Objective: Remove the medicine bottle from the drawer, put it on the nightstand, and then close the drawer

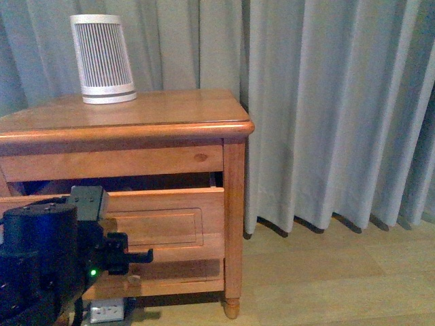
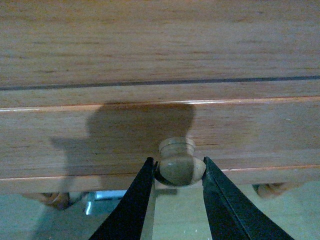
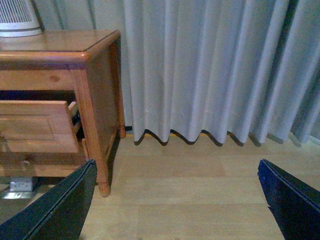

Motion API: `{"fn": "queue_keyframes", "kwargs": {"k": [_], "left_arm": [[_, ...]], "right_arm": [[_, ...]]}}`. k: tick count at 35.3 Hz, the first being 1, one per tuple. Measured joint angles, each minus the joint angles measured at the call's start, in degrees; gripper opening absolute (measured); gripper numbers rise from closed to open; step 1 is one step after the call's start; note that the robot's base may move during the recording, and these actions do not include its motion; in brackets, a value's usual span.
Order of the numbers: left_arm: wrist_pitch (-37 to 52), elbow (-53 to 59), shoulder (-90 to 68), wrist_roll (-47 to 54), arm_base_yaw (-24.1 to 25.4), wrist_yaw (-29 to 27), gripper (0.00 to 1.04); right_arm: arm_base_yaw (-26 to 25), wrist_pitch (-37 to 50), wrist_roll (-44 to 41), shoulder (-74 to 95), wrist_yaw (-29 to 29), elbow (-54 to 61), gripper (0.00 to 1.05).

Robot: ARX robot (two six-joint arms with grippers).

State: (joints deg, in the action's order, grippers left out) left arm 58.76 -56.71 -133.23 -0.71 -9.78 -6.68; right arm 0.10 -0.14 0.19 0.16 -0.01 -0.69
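Bottle: not in view. The only sight into the drawer (image 1: 170,217) is the dark slot above its front panel, centre left of the front view, and nothing can be made out inside. Judged to be lying in there, out of sight.

Drawer: stands partly out of the desk (image 1: 177,109), its front proud of the right-hand post. The opening looks too shallow to reach through, so the pull is judged unfinished.

Knob (image 2: 178,167): the left gripper (image 2: 178,161) has its jaws closed against the knob's two sides, gripping behind the rounded head. That is a sensible hold, since the head keeps the jaws from slipping off under a straight outward pull. The left arm (image 1: 41,251) fills the lower left of the front view, square to the drawer front.

Right gripper (image 3: 172,205): jaws wide apart, holding nothing, hanging over bare floor (image 3: 200,185) beside the desk. Judged held clear so it can go for the bottle once the opening allows.

Desk top: a white ribbed cone (image 1: 102,60) stands at the upper left of the front view; the wood to its right is free for the bottle.

Risk: an off-axis pull could bind the drawer.
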Motion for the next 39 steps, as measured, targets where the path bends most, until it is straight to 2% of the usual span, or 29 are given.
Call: {"fn": "queue_keyframes", "kwargs": {"k": [11,19,26,33,39], "left_arm": [[-1.2,19.2,12.2,2.4,-1.8,-0.9,0.23],[-2.9,25.2,16.8,1.4,-2.9,-0.9,0.24],[-3.1,27.5,18.9,1.6,-2.6,-0.5,0.59],[-5.2,30.0,29.7,2.6,1.1,-0.2,0.99],[-6.1,32.6,42.1,2.7,5.4,1.8,0.98]], "right_arm": [[0.0,0.0,0.0,0.0,0.0,0.0,0.98],[0.0,0.0,0.0,0.0,0.0,0.0,0.98],[0.0,0.0,0.0,0.0,0.0,0.0,0.98],[0.0,0.0,0.0,0.0,0.0,0.0,0.98],[0.0,0.0,0.0,0.0,0.0,0.0,0.98]]}}
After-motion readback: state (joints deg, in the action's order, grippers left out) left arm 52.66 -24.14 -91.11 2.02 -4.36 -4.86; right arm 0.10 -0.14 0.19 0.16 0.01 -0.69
